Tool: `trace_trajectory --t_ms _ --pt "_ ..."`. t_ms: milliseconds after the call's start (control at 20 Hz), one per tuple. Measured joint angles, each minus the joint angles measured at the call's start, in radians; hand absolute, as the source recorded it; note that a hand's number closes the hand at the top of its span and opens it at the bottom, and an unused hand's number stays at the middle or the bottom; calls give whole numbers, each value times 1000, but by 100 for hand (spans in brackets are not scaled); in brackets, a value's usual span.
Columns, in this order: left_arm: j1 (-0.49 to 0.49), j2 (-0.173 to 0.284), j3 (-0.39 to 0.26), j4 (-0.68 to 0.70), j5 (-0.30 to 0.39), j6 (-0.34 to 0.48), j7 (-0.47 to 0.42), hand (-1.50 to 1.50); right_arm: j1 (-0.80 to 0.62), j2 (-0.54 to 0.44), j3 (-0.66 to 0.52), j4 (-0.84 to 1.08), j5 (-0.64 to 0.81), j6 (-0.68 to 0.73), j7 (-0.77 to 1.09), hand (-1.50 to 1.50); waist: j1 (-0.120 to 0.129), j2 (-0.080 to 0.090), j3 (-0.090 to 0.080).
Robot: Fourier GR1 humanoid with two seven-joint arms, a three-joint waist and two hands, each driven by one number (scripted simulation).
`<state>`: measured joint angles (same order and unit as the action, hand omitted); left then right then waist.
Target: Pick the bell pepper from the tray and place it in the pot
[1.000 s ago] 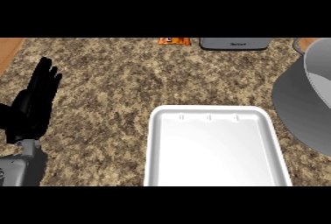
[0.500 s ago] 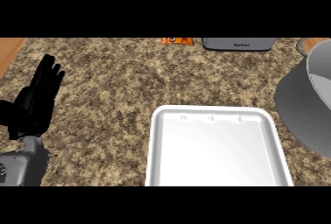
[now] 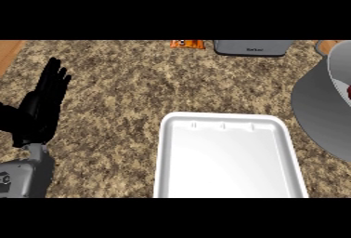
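One hand shows, the left hand (image 3: pixel 42 109), at the left edge of the view and well to the left of the tray (image 3: pixel 230 126). Its fingers are straight and lightly spread, pointing away from the robot, and they touch nothing and hold nothing. Its grey forearm (image 3: pixel 29 172) comes in at the lower left corner. The right hand is out of view.

The tray is white, with rounded corners and a raised rim, and it lies on the speckled counter (image 3: pixel 130 79) in the lower middle of the view. Its near edge is cut off by the lower limit of the view. Its floor is bare white; no bell pepper lies in it.

Right of the tray, and just beside its far right corner, is the grey pot (image 3: pixel 316 107), large and cut off by the right edge. A small patch of dark red (image 3: pixel 345 91) shows inside it at that edge; whether this is the bell pepper cannot be told.

Beyond the tray, at the far edge of the counter, lie a dark grey flat thing (image 3: pixel 250 47) and, left of it, a small orange packet (image 3: pixel 186 44), both partly cut off.

Between the hand and the tray's left rim runs a broad strip of bare counter, and the same bare surface stretches from the tray's far rim to those two things.
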<state>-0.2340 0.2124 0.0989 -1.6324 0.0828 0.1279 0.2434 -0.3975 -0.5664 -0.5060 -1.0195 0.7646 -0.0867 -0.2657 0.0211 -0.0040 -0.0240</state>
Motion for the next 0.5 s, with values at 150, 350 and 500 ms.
trace_trajectory --t_ms 150,350,500 --pt "-3 -4 -2 9 -2 -1 -7 0 -25 -7 -6 69 -33 59 -20 -150 0 -3 -9" --pt "2 -5 -1 12 1 -6 -15 0 -49 -9 -20 127 -94 151 -67 -150 1 -6 -16" --pt "1 -3 4 8 6 -7 -10 0 -67 -3 -66 155 -176 212 -118 -150 -2 -8 -15"
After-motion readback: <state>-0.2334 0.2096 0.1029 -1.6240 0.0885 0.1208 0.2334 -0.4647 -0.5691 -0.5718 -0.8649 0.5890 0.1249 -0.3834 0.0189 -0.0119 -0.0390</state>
